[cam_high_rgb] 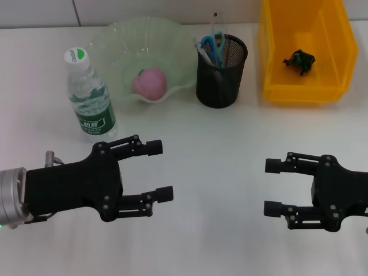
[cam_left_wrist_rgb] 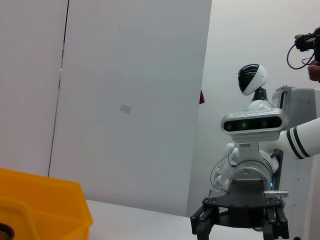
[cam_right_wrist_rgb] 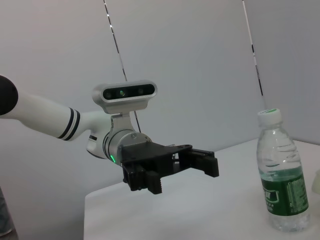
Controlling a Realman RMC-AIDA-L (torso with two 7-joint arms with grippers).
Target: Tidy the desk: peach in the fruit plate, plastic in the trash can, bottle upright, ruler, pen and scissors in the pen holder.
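Now, with every item apparently placed, hold the left gripper (cam_high_rgb: 160,171) and right gripper (cam_high_rgb: 271,187) spread and empty above the desk (cam_high_rgb: 213,144).

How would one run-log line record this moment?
peach in plate | bottle upright | left gripper open | right gripper open

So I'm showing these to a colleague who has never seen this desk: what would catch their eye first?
Probably the yellow bin at the far right, with dark crumpled plastic inside. Next, the pink peach in the pale green fruit plate, between the upright bottle and the black mesh pen holder. Up front, the left gripper and right gripper hover open and empty.
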